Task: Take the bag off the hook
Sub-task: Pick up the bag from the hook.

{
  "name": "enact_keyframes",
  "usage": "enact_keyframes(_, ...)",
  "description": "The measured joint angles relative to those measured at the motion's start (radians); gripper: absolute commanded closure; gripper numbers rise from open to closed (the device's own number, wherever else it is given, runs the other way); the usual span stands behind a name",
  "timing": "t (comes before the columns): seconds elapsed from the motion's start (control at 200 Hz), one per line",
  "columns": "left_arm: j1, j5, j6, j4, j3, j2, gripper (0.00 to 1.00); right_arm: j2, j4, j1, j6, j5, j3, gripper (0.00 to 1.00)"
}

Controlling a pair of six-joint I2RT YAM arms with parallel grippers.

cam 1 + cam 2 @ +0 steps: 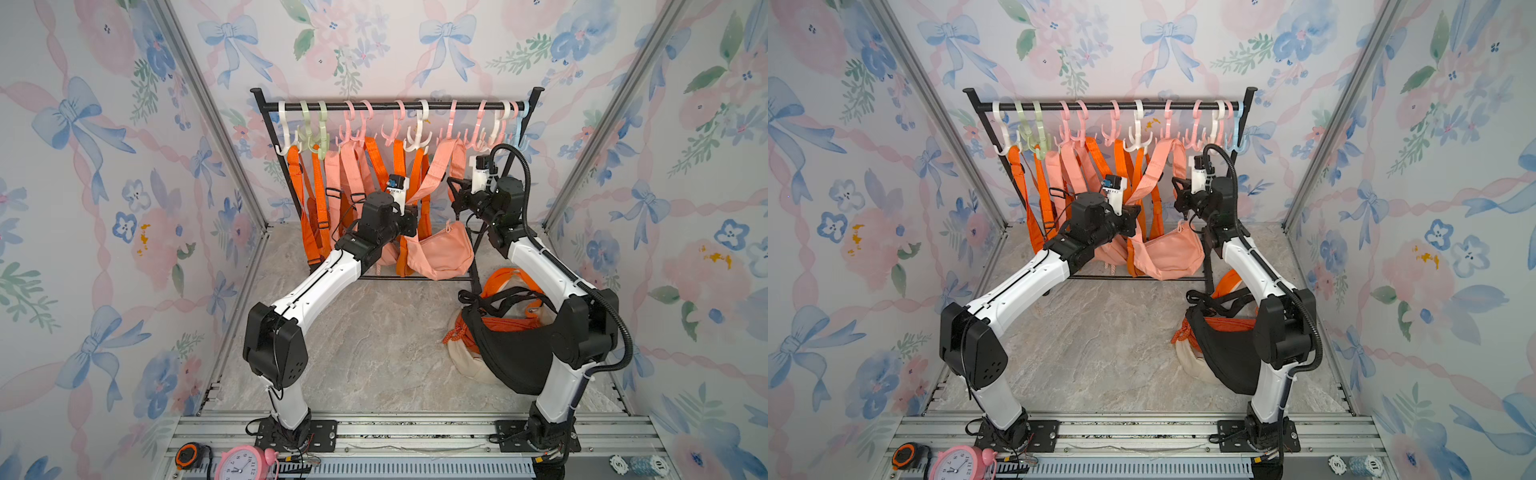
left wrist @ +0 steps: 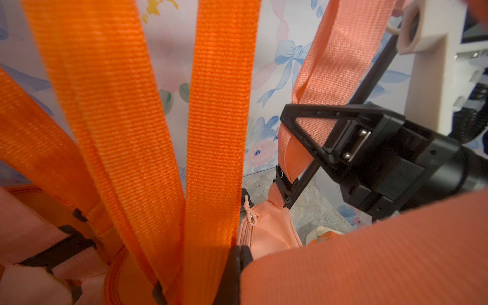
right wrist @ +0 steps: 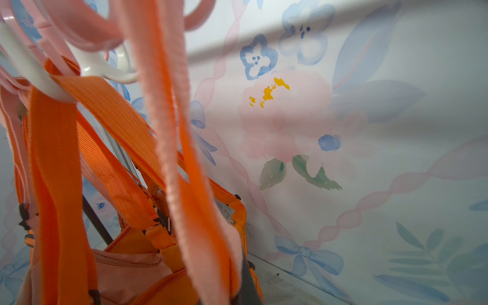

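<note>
A pink bag (image 1: 440,253) (image 1: 1167,253) hangs low at the rack's right half. Its pink strap (image 1: 430,172) (image 1: 1152,172) loops up to the prongs of a pink hook (image 1: 451,120) (image 1: 1168,120); whether the loop still rests on them I cannot tell. My left gripper (image 1: 411,212) (image 1: 1136,212) (image 2: 239,256) is shut on the strap's left run. My right gripper (image 1: 454,187) (image 1: 1177,187) (image 3: 237,290) is shut on the right run, and the left wrist view shows its black fingers (image 2: 311,148) pinching the webbing.
Several orange and pink bags (image 1: 328,199) hang from other hooks on the black rail (image 1: 374,107), crowding my left arm. A pile with a black bag (image 1: 511,357) lies on the floor by my right arm. A pink clock (image 1: 245,465) and tape measure (image 1: 189,455) sit at the front.
</note>
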Motion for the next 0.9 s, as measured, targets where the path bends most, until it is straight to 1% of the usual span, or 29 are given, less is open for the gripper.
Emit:
enact_keyframes(0.165, -0.017, 0.001, 0.007, -0.014, 0.041, 0.012, 1.00, -0.042, 0.008, 0.010, 0.006, -0.001, -0.015, 1.00)
enact_keyframes(0.5, -0.018, 0.002, 0.007, -0.040, 0.108, 0.019, 1.00, -0.114, -0.001, 0.016, 0.006, -0.001, -0.043, 1.00)
enact_keyframes(0.76, -0.029, 0.016, 0.007, -0.055, 0.108, 0.012, 1.00, -0.235, -0.008, 0.018, 0.006, 0.016, -0.085, 1.00)
enact_keyframes(0.9, -0.047, 0.024, 0.014, -0.061, 0.086, -0.033, 1.00, -0.307, -0.010, 0.029, 0.006, 0.043, -0.112, 1.00)
